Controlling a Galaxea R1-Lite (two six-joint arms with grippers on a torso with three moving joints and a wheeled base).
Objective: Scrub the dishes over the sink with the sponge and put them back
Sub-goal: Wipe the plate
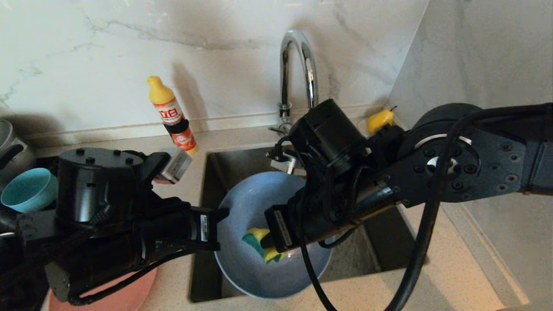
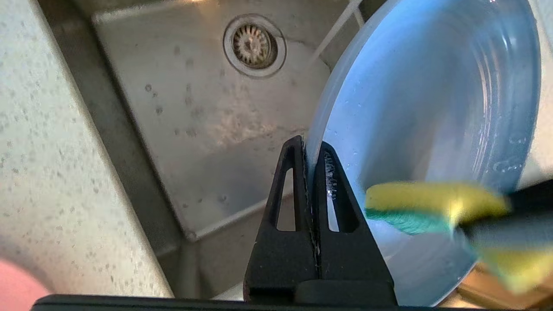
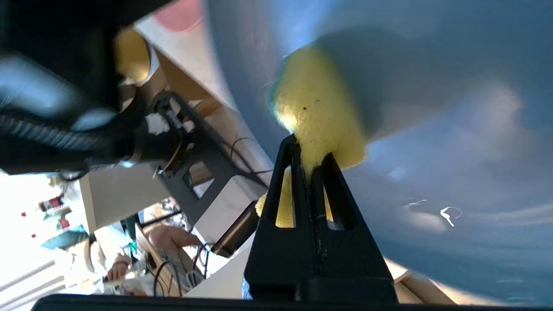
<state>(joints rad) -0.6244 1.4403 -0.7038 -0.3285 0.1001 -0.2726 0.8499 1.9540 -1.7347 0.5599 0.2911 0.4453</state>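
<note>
Over the square brushed-steel sink [image 1: 380, 242], the left gripper [image 2: 312, 147] is pinched tight on the rim of the round matte grey-blue plate [image 1: 250, 203] at about nine o'clock, tilting it so drips likely fall into the basin. From three o'clock the right gripper [image 3: 310, 166] is clamped on the crumpled yellow-and-green sponge [image 1: 255, 242], pressing it against the plate's face, apparently mid-scrub.

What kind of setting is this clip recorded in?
Most likely a kitchen counter: a steel sink with a gooseneck faucet, a dish soap bottle against a marble backsplash, and dishes such as the grey-blue plate.
</note>
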